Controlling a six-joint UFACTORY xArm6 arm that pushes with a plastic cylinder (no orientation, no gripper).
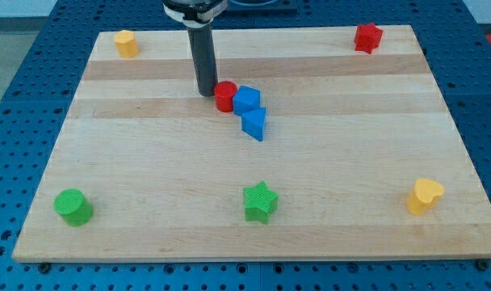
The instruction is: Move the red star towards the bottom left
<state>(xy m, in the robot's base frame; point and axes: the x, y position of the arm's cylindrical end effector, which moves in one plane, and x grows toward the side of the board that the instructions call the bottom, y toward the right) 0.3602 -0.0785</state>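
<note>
Camera view showed us a wooden board (148,162) carrying eight blocks, and we counted them by colour: two red, two blue, two yellow and two green. We placed everything from the red cylinder (224,96) near the board's middle top. Our rod (203,61) came down from the view's top, and my tip (206,92) stood just to the view's left of that cylinder, touching it or very nearly so; we could not tell which. The rod ended plain, with nothing to clamp, and held no block. Touching the cylinder on the view's right sat a blue cube (247,100), and a blue wedge-like block (254,124) lay just below that cube. The red star (367,37), the task's block, rested far to the view's right and above the cylinder, near the board's top right corner, well apart from my tip. One yellow block (126,43) sat up left of the cylinder, and a yellow heart (424,196) far down right. The green star (260,202) lay well below the cylinder, the green cylinder (73,206) far down left.
</note>
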